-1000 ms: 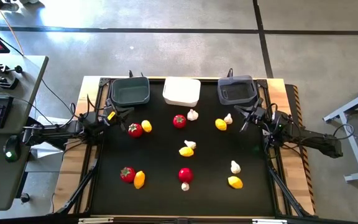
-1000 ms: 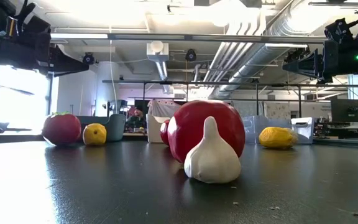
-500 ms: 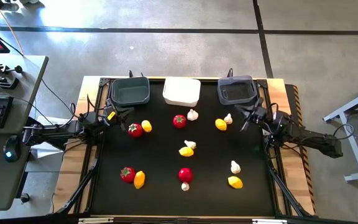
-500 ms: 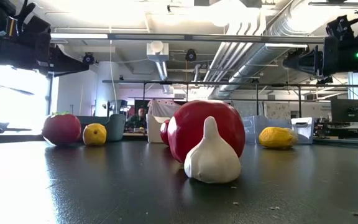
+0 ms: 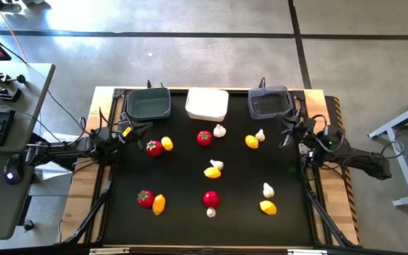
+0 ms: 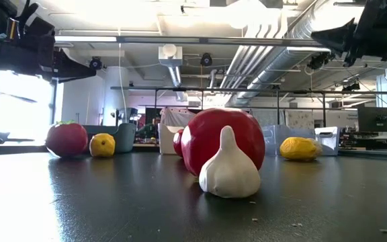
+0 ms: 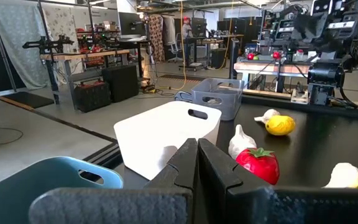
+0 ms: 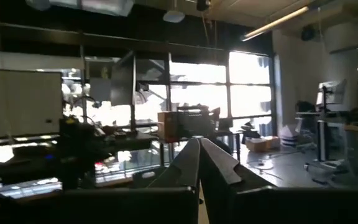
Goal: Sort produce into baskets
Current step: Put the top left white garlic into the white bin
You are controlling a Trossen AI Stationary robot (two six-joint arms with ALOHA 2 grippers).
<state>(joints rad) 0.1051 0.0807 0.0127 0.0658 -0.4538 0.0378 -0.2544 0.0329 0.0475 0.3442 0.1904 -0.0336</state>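
produce waits on the mat, both grippers closed and empty

the left gripper point(image 5: 134, 128) and the right gripper point(image 5: 286, 134) hold nothing, jaws pressed together. on the black mat point(image 5: 183, 180) lie four tomatoes point(image 5: 204, 137), five lemons point(image 5: 251, 142) and five garlic bulbs point(image 5: 219, 130), before three baskets point(image 5: 206, 104). the pieces look light, hard and smooth, so they may roll; grip across the middle.

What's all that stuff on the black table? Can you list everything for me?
tomatoes: four, red, spread across the black mat
lemons: five, yellow, each beside another piece
garlic bulbs: five, white, scattered among them
baskets: three along the far edge, teal at the left end, dark grey at the right, white in the middle, all empty
left gripper: shut, near the left basket
right gripper: shut, near the right basket
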